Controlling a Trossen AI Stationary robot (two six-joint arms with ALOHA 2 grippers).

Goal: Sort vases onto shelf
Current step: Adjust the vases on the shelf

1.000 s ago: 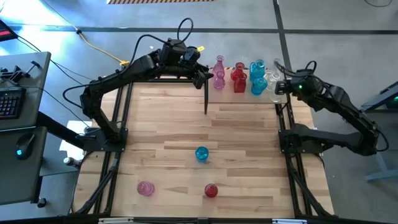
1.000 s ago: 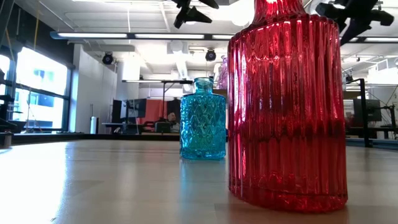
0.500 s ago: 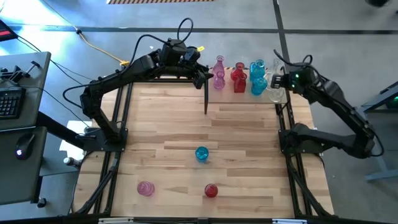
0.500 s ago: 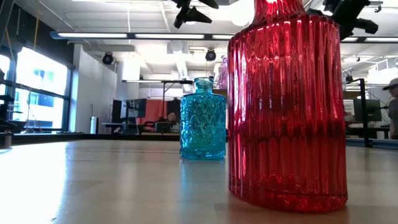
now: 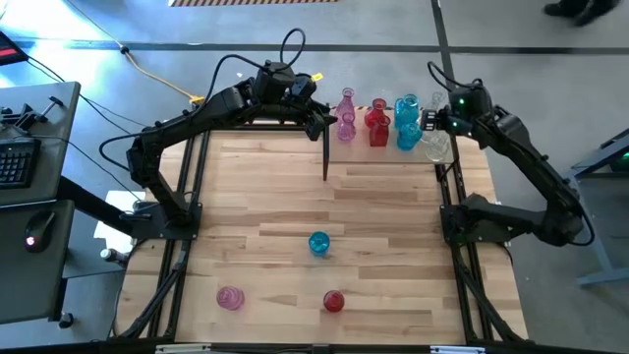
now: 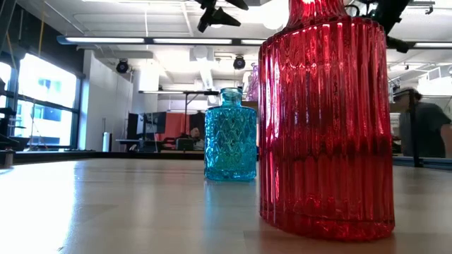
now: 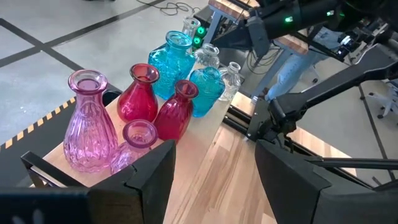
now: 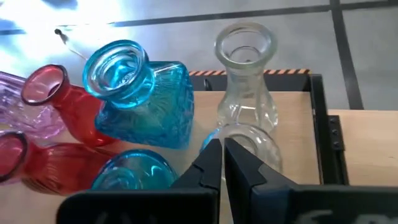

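Red vase (image 5: 333,301), pink vase (image 5: 229,297), blue vase (image 5: 318,243) waiting near; farther, right gripper (image 5: 429,122) hovering empty, fingers shut, over clear vases (image 5: 435,147) on shelf (image 5: 359,147). Left gripper (image 5: 329,120) gaping empty. Probably needing another pickup.

Vases (image 5: 378,121) clustered on shelf (image 5: 388,147) (upright), three apart

A planked wooden counter (image 5: 373,211) fills the middle of the high view. At nine o'clock a grey desk (image 5: 44,197) carries a black keyboard (image 5: 17,162) and a mouse (image 5: 36,239). A yellow cable (image 5: 162,81) crosses the floor toward eleven o'clock. In the low view a person (image 6: 426,127) stands at three o'clock.
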